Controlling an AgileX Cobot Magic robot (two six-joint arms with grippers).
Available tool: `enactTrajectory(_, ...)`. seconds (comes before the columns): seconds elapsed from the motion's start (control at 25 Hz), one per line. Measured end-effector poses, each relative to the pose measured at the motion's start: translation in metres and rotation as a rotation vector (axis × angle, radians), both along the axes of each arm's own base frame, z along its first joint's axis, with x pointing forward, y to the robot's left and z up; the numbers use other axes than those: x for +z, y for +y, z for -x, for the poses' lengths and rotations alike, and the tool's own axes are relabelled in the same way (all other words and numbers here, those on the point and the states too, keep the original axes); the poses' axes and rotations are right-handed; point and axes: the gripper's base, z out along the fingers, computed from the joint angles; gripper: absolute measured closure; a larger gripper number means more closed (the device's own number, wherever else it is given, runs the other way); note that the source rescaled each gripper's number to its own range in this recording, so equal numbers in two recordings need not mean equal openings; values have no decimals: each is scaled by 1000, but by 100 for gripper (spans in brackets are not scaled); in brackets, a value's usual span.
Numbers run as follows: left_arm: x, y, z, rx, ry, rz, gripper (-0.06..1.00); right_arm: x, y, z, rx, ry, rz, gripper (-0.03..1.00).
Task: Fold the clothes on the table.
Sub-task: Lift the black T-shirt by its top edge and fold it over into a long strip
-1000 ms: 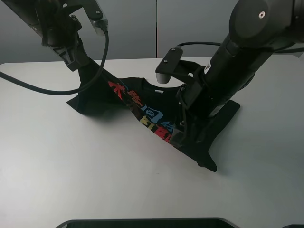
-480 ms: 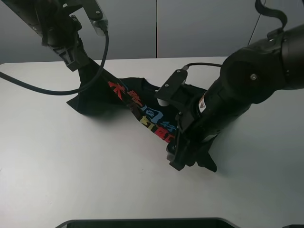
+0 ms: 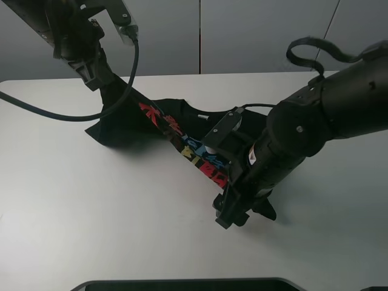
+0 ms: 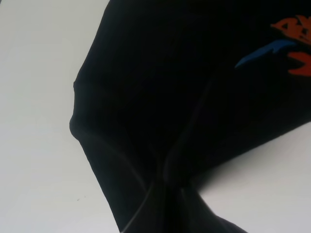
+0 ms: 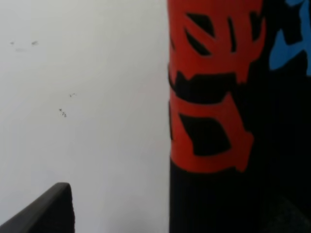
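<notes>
My left gripper (image 3: 100, 77) pinches the far end of the clothes (image 3: 176, 130) above the table (image 3: 91, 212) — they stretch diagonally toward my right gripper (image 3: 232, 213), low at their near end. Those jaws (mostly hidden) I can't judge

— Where are the clothes (image 3: 130, 121) found?
— On the table (image 3: 73, 200), near the middle, toward the back.
— And the grippers?
— The left gripper (image 3: 101, 81) is seen at the clothes' back left corner, the right gripper (image 3: 231, 212) at their front right end.

Lab setting, white table (image 3: 73, 230), grey wall panels (image 3: 254, 36)
</notes>
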Motion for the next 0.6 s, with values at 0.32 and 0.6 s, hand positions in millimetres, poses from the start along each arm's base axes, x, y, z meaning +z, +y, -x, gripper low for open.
enactTrajectory(0.32, 0, 0, 0, 1, 1, 1, 94, -5, -8, -9, -120, -71, 88, 54)
enactTrajectory(0.6, 0, 0, 0, 1, 2, 3, 94, -5, -10, -9, -115, -80, 114, 96)
